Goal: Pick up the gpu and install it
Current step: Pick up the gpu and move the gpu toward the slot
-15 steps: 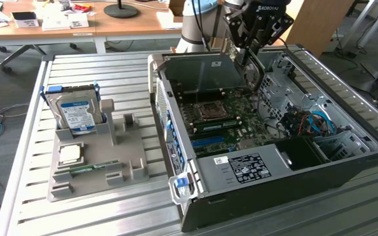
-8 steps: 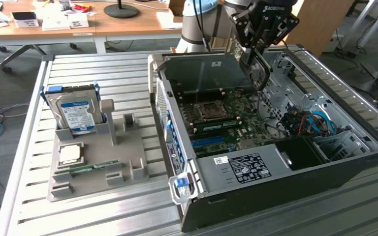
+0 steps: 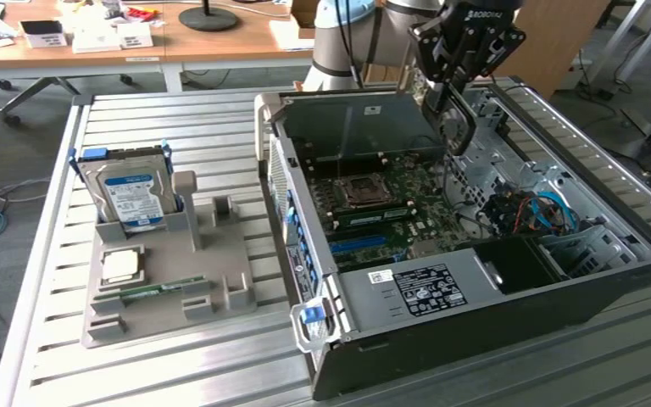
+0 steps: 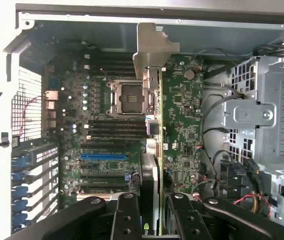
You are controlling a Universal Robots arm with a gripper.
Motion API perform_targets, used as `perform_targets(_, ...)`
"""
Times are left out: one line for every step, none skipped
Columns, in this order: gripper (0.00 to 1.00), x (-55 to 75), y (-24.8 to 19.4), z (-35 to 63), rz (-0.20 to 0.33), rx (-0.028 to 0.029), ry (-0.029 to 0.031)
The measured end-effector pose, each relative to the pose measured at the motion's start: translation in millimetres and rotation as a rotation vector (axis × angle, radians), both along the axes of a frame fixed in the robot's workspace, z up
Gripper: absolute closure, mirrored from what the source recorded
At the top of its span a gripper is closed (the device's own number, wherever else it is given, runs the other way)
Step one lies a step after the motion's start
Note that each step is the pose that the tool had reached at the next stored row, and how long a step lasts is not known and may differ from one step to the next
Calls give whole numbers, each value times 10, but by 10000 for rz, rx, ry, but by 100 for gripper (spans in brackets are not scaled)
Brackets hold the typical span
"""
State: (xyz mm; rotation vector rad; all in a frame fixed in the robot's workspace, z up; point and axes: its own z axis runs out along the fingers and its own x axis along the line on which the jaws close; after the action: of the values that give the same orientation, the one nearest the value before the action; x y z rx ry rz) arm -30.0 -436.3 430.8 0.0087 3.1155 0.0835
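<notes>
- The gripper (image 3: 453,85) is seen above the open computer case (image 3: 597,284), clenched on the gpu (image 3: 457,127).
- The gpu is held edge-down above the case, over the motherboard (image 3: 410,212) and near the case wall on the exterior view's right.
- In the wrist view, the card is seen edge-on between the two fingers (image 4: 127,215), with its silver end bracket pointing toward the far wall of the case.
- The card's lower edge is clear of the board.
- Contents of the case are noted:
  - the green motherboard lies on the floor of the case;
  - a square processor socket (image 3: 362,191) is set in the board;
  - a blue slot (image 3: 365,244) is seen on the board;
  - a silver power supply (image 3: 416,288) with a dark label is mounted at the near end;
  - blue and orange cables (image 3: 541,212) are bundled beside a metal drive cage (image 3: 586,246).
- The case is placed on a slatted metal bench (image 3: 156,119).
- A grey holder tray (image 3: 179,288) is set on the bench at the exterior view's left, well apart from the gripper.
- Contents of the tray are noted:
  - a hard drive (image 3: 130,197) with a blue label is stood upright in a slot;
  - a processor chip (image 3: 121,265) is laid flat;
  - a narrow green memory stick (image 3: 150,292) is laid in a groove just beside the chip.
</notes>
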Motion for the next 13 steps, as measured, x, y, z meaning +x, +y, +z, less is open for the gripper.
perform_targets(73,20,0,0,0,-1,0)
perform_targets(73,40,0,0,0,-1,0)
perform_targets(73,61,0,0,1,0,0)
perform_targets(73,81,0,0,1,0,0)
perform_targets(73,103,0,0,2,0,0)
perform_targets(73,121,0,0,0,0,0)
perform_targets(73,141,0,0,0,0,1)
perform_targets(73,163,1,0,0,1,1)
perform_targets(73,187,1,0,0,2,2)
perform_targets(73,210,1,0,1,2,3)
perform_targets(73,232,1,0,1,4,3)
perform_targets(73,254,2,0,1,4,4)
perform_targets(73,276,3,0,0,4,4)
